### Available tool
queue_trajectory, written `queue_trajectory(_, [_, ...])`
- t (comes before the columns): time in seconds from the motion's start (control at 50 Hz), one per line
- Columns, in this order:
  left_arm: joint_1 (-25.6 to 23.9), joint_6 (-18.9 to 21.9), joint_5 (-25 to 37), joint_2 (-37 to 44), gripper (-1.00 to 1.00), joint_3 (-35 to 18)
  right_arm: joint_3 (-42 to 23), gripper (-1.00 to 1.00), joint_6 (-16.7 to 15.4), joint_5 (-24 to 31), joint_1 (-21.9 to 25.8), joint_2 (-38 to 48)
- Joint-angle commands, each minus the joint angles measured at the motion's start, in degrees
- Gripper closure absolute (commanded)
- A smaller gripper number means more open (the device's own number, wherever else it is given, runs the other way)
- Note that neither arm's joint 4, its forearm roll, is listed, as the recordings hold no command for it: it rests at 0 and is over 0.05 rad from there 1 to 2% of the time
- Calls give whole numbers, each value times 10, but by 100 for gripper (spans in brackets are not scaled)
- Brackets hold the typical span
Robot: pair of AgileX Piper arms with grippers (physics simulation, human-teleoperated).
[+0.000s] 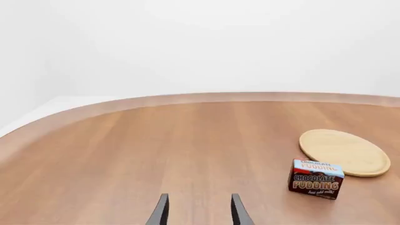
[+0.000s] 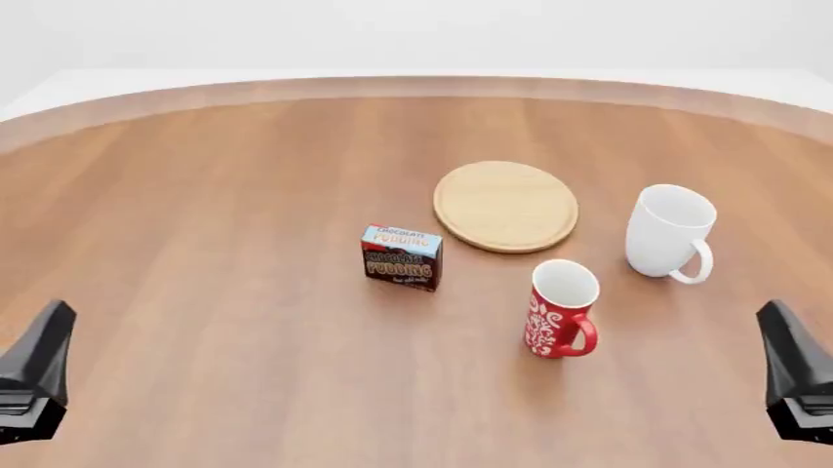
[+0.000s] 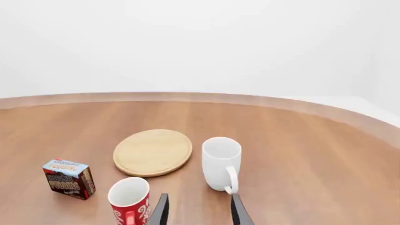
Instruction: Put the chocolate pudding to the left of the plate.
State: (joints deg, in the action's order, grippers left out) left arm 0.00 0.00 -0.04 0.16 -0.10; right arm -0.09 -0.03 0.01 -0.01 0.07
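Chocolate pudding (image 2: pixel 401 256) upright on table (image 2: pixel 209 244), lettered brown front facing the arms, light blue top up; sits near the plate (image 2: pixel 505 206), down-left of its rim, small gap, not touching. Plate flat near table centre, nothing on it. White mug (image 2: pixel 669 232) upright right of plate, handle toward the near side. Red mug (image 2: pixel 561 308) upright, white pattern, nearer the arms than the plate, between pudding and white mug, apart from both. Left gripper (image 1: pixel 198 210) parked at near-left table edge, fingers spread with a clear gap, holding nothing, well apart from pudding. Right gripper (image 3: pixel 198 210) parked at near-right, same spread, empty; red mug just beside one fingertip in right wrist view, contact not discernible.
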Motion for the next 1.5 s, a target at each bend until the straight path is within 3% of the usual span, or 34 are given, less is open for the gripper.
queue_trajectory(0.02, [0, 0, -1, 3, -100, -1, -2, -100, 0, 1, 0, 2])
queue_trajectory(0.24, [0, 0, -1, 3, -100, -1, -16, -100, -8, 1, -10, 3])
queue_trajectory(0.3, [0, 0, -1, 3, -100, -1, -43, -100, -30, 9, -9, 0])
queue_trajectory(0.36, [0, 0, -1, 3, -100, -1, -68, -100, -28, 29, -2, 0])
queue_trajectory(0.38, [0, 0, -1, 3, -100, -1, -87, -100, -50, 50, 15, 5])
queue_trajectory(0.48, [0, 0, -1, 3, -100, -1, -143, -100, -59, 45, 37, 62])
queue_trajectory(0.52, [0, 0, -1, 3, -100, -1, -162, -100, -85, 32, 54, 95])
queue_trajectory(0.6, [0, 0, -1, 3, -100, -1, -191, -100, -110, 9, 70, 162])
queue_trajectory(0.62, [0, 0, -1, 3, -100, -1, -217, -100, -129, -1, 84, 199])
queue_trajectory(0.66, [0, 0, -1, 3, -100, -1, -232, -100, -125, -1, 89, 212])
queue_trajectory(0.7, [0, 0, -1, 3, -100, -1, -275, -100, -151, -5, 104, 265])
queue_trajectory(0.88, [0, 0, -1, 3, -100, -1, -365, -100, -171, 18, 125, 363])
queue_trajectory(0.92, [0, 0, -1, 3, -100, -1, -390, -100, -181, 31, 134, 386])
queue_trajectory(0.94, [0, 0, -1, 3, -100, -1, -408, -100, -215, 36, 148, 404])
queue_trajectory(1.02, [0, 0, -1, 3, -100, -1, -448, -100, -229, 63, 172, 451])
queue_trajectory(1.18, [0, 0, -1, 3, -100, -1, -519, -100, -216, 101, 203, 526])
queue_trajectory(1.36, [0, 0, -1, 3, -100, -1, -559, -100, -241, 132, 220, 591])
queue_trajectory(1.5, [0, 0, -1, 3, -100, -1, -572, -100, -231, 144, 243, 637])
